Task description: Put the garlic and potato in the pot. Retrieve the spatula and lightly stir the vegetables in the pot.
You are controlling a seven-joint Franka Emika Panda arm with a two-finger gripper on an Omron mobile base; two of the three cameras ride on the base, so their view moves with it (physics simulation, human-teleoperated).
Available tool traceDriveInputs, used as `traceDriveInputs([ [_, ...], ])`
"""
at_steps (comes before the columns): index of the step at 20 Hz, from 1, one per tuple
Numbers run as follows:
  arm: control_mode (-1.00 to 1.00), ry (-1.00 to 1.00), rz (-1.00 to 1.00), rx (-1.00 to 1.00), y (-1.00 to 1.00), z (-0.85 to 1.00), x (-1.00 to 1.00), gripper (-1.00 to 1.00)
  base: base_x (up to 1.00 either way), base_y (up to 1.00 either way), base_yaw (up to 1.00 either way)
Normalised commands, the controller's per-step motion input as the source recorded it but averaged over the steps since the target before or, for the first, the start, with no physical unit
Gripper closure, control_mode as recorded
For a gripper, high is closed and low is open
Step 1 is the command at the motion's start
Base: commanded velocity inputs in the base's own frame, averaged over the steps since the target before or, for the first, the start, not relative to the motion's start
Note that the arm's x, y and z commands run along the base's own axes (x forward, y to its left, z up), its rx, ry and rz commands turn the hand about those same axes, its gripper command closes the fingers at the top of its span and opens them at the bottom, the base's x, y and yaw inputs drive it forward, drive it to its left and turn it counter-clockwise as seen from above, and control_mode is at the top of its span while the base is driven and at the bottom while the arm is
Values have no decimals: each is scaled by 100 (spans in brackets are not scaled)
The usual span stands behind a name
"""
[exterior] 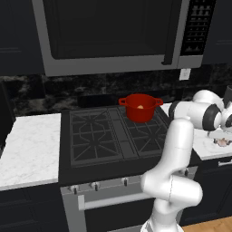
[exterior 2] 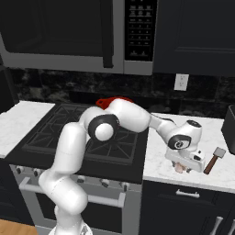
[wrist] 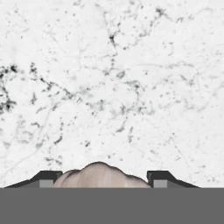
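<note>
The small pale pinkish garlic bulb (wrist: 98, 175) lies on the white marble counter (wrist: 113, 87) right of the black stove (exterior: 108, 136), between the gripper (wrist: 101, 178) fingertips; whether they clamp it cannot be told. The round bright-red pot (exterior: 140, 107) sits on the stove's back right burner, holding a pale item.

The black stove (exterior: 113, 136) occupies the centre of the left base view, with the red pot (exterior: 140, 107) standing on its rear right burner. White marble counters flank it: the left counter (exterior: 27, 149) and the right counter (exterior 2: 183, 133). On the right counter, at the lower right of the right base view, lie the pale garlic (exterior 2: 180, 169) and, near it, a spatula (exterior 2: 214, 159).
</note>
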Motion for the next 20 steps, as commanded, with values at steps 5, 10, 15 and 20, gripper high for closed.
traceDriveInputs([
  [5, -100, -13, 0, 1, 37, 30, 0, 100, 0, 0, 0],
  [10, -100, -23, 0, -3, 96, 85, 18, 100, 0, 0, 0],
  [15, -100, -35, 0, -4, 100, 78, 22, 100, 0, 0, 0],
  [20, -100, -39, 0, -1, 100, 60, 32, 100, 0, 0, 0],
])
